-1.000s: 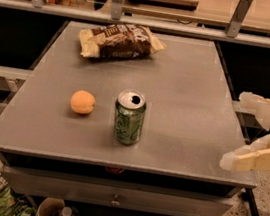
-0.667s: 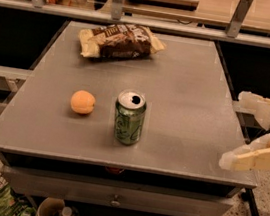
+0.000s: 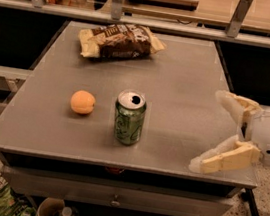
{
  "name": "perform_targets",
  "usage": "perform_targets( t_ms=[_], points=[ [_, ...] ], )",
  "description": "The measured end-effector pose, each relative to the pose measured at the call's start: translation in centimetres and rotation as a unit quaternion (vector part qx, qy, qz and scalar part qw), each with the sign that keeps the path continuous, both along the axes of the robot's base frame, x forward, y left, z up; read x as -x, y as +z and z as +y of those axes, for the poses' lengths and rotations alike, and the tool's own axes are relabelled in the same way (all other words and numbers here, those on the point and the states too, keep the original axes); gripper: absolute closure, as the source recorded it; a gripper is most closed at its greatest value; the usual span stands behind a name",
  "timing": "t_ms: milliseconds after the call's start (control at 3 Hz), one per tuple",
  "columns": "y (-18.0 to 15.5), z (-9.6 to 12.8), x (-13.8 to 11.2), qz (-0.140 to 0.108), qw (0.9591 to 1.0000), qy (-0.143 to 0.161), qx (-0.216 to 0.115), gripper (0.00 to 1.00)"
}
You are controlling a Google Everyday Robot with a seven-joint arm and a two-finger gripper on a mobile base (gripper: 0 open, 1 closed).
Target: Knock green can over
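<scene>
You have the green can [image 3: 128,119] standing upright on the grey table [image 3: 191,73], near the front edge and a little left of the middle, its silver top and dark mouth hole facing up. Near it on the left, not touching it, you see a round orange fruit [image 3: 82,102]. Towards the back of the table lies a brown and cream snack bag [image 3: 118,41], well apart from both. Your gripper [image 3: 207,131] sits over the table's right front corner, well to the right of the can and holding nothing. Its two pale fingers [image 3: 225,160] are spread wide apart, tips pointing left towards the can, one nearer the front edge and the other further back
</scene>
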State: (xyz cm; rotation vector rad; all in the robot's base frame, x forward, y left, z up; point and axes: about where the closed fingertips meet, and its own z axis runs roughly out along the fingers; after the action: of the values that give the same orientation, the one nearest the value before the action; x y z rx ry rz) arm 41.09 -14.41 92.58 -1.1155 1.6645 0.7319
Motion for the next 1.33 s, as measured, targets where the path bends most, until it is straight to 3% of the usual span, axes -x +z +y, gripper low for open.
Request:
perform_targets(
  t_ms=[333,667,1333],
  points=[
    [-1.9,2.7,-1.1,-0.021,0.9997,-0.007,0.006,0.00],
    [-3.3,5.7,-2.4,-0.036,0.9992,-0.011,-0.015,0.00],
    [-5.1,12.1,-2.8,-0.030,0.9957,0.028,-0.083,0.00]
  ],
)
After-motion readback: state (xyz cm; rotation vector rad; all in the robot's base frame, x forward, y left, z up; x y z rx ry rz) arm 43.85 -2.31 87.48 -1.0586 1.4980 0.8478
